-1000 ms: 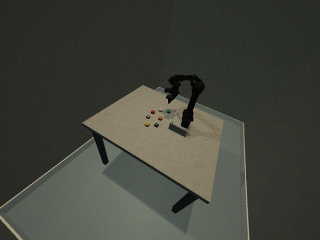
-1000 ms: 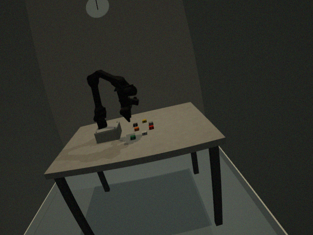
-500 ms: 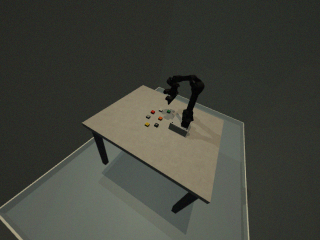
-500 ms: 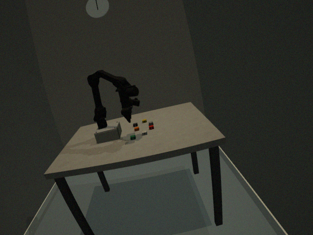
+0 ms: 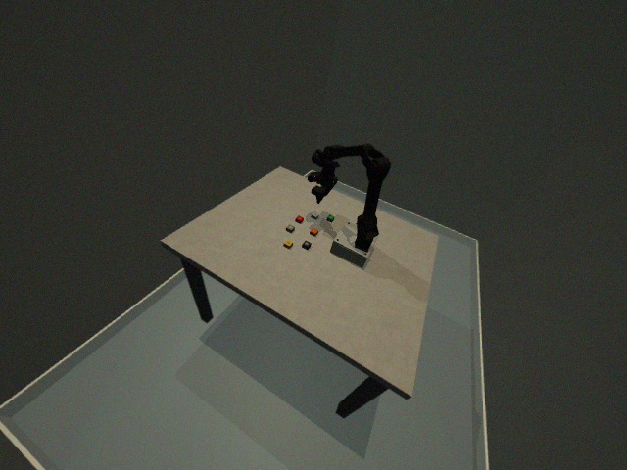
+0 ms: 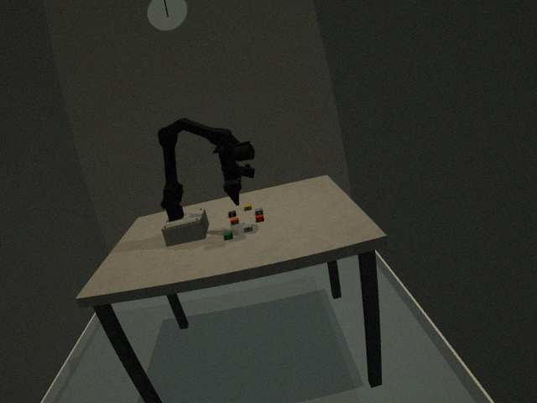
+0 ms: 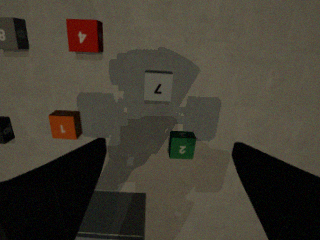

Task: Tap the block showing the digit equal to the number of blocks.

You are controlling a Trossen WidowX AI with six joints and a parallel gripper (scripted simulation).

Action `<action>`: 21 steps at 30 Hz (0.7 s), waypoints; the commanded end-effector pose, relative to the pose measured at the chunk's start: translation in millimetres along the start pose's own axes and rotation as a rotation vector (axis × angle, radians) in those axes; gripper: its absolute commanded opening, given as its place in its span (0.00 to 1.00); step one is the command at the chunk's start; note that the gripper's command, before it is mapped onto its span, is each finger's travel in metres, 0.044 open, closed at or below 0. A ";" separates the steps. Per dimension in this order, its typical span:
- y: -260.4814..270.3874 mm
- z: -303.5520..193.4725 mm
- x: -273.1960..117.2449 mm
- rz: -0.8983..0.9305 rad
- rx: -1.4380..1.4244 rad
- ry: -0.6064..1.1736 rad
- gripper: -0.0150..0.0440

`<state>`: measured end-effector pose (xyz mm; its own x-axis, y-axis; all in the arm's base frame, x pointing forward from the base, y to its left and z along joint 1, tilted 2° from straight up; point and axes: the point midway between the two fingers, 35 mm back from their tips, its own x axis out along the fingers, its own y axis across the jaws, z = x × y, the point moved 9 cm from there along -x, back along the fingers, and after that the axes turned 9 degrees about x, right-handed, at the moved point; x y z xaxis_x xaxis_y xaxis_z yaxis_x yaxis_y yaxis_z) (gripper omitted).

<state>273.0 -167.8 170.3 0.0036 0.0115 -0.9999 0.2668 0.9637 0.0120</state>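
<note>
My gripper (image 5: 314, 192) (image 6: 237, 203) (image 7: 170, 146) is open and empty, high above the table. A white block (image 5: 314, 215) (image 6: 247, 228) (image 7: 158, 87) shows 7, ahead of the fingers in the wrist view. A green block (image 5: 330, 218) (image 6: 227, 235) (image 7: 182, 145) shows 2, between the fingertips in that view but far below. A red block (image 5: 299, 219) (image 6: 259, 218) (image 7: 85, 36) shows 4, an orange block (image 5: 313, 231) (image 6: 234, 221) (image 7: 65, 125) 1, a grey block (image 5: 290, 228) (image 6: 258, 211) (image 7: 12, 34) 8. The digits on the black block (image 5: 306, 245) (image 6: 232, 214) (image 7: 5, 130) and yellow block (image 5: 288, 244) (image 6: 247, 207) are unreadable.
The arm's base box (image 5: 348, 253) (image 6: 186, 231) (image 7: 120, 215) stands near the blocks, at the bottom left of the wrist view. The blocks stand apart on the table (image 5: 243, 227) (image 6: 303, 217). The arm's shadow falls around the white and green blocks.
</note>
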 end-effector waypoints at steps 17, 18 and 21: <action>4.4 8.1 -1.4 0.000 0.012 -0.004 0.93; 4.4 8.1 -1.4 0.000 0.012 -0.004 0.93; 4.0 9.7 12.3 0.000 0.012 -0.004 0.84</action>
<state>282.3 -166.1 170.1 0.0098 0.0073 -0.9999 0.2753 0.9613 0.0097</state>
